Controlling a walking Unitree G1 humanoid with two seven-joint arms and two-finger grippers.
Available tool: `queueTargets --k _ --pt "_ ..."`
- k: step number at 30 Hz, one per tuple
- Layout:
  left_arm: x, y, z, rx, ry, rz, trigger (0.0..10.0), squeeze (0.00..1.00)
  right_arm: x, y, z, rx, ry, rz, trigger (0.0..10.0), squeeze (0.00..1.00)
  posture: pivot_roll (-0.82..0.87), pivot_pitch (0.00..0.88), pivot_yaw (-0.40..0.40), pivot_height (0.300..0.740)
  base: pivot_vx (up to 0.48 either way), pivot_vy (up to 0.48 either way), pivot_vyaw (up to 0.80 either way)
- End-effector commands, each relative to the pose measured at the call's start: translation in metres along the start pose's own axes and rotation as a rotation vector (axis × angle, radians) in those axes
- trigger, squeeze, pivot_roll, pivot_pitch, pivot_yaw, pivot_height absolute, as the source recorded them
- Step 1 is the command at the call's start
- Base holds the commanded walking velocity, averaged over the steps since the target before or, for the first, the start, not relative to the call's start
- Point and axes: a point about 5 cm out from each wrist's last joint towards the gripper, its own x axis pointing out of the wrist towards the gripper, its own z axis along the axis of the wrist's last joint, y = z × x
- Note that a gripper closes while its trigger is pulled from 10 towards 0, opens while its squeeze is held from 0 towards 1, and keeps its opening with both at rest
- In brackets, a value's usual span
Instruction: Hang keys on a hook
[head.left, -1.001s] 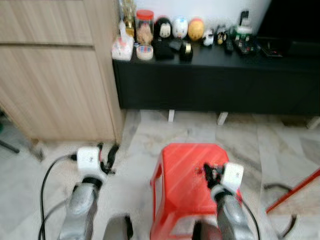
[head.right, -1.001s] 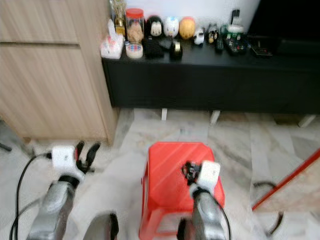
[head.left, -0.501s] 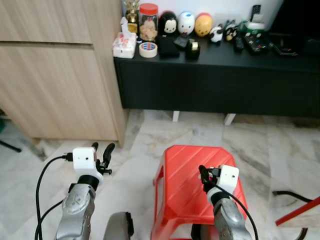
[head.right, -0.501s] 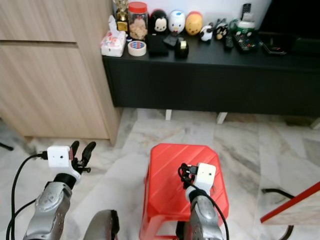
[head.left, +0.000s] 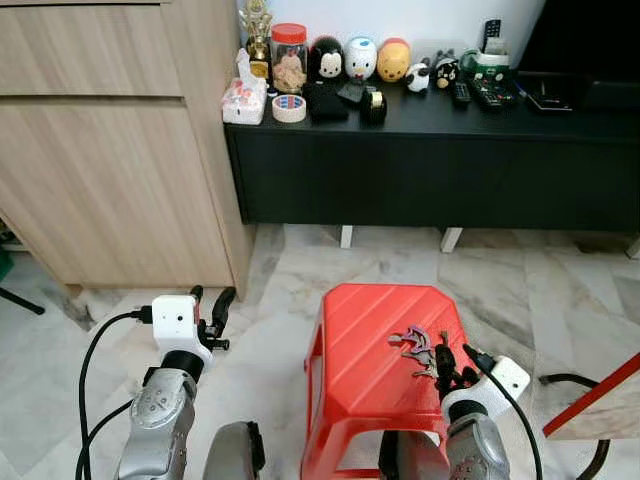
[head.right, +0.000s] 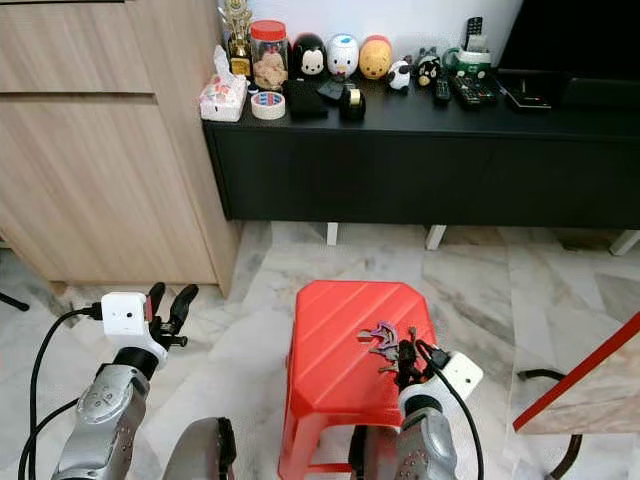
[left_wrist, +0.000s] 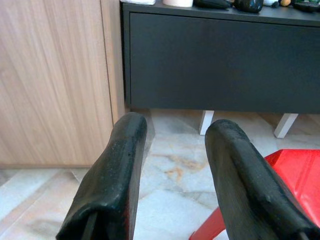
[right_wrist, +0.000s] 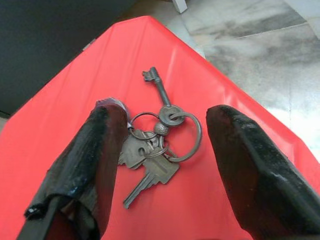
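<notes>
One bunch of keys (right_wrist: 155, 145) lies on the red stool (head.left: 360, 370) between the spread, empty fingers of the right end effector (right_wrist: 160, 165), while the left end effector (head.left: 208, 305) hangs open, holding nothing.

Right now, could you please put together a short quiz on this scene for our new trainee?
1. True or false: the keys lie on the red stool.
2. The right gripper has its jaws: A shut on the keys; B open on either side of the keys; C open above the floor.
3. What stands beside the red-lidded jar on the black cabinet: a roll of tape or a kettle?

Key: 1 true; 2 B; 3 a roll of tape.
</notes>
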Motion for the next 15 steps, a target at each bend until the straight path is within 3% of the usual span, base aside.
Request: queueTargets --k 1,3,5,15 --pt "-0.0023 -0.002 -0.0026 0.012 0.013 -0.013 10.0 0.0 0.0007 -0.0041 -0.003 -0.003 0.024 -0.018 10.0 0.0 0.11 0.075 -0.056 0.587 0.0 0.0 0.0" --pt "-0.0023 -0.0019 -0.0026 0.012 0.014 -0.012 10.0 0.0 0.0008 -0.0043 -0.0036 -0.004 0.028 -0.017 10.0 0.0 0.11 0.075 -0.056 0.587 0.0 0.0 0.0" --pt "-0.0029 -0.0015 -0.003 0.014 0.015 -0.01 10.0 0.0 0.0021 -0.0081 -0.0066 0.064 0.055 -0.048 10.0 0.0 0.11 0.076 -0.056 0.587 0.0 0.0 0.0" --pt "-0.0035 -0.0003 -0.0042 0.018 0.021 -0.009 10.0 0.0 0.0076 -0.0013 -0.0078 0.104 0.082 -0.036 10.0 0.0 0.11 0.078 -0.055 0.587 0.0 0.0 0.0"
